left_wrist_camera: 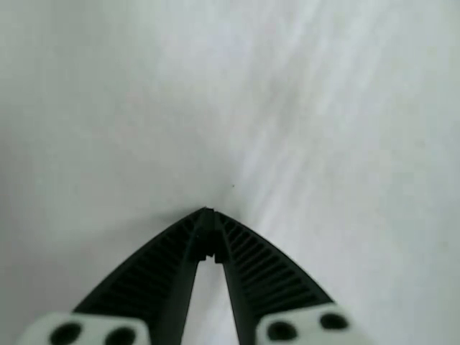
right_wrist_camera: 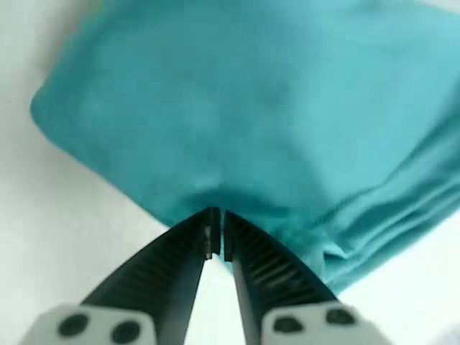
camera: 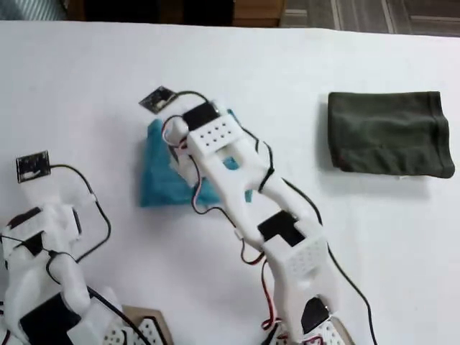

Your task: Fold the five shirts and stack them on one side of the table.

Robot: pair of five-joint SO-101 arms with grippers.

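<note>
High view: a white bench seen from above. A folded blue shirt lies left of centre, partly covered by the right arm, which comes in from 6 o'clock and ends over the shirt's 12 o'clock side. A folded green shirt lies well apart toward 3 o'clock, its long axis running 9 to 3, set square near the bench's 3 o'clock side. The left arm sits drawn in at 8 o'clock over bare bench, well away from both shirts.

Left wrist view: the left gripper is closed, its tips touching, with nothing held and white bench beneath it.

Right wrist view: the right gripper is nearly closed, its tips a sliver apart right at the near edge of the blue shirt. The cloth puckers toward the tips, but it seems to hold no fabric.

Judgement: the green shirt looks like the start of the stack, and it lies toward 3 o'clock from the blue shirt. The right arm is the nearer one by far, so carrying the blue shirt across falls to it
</note>
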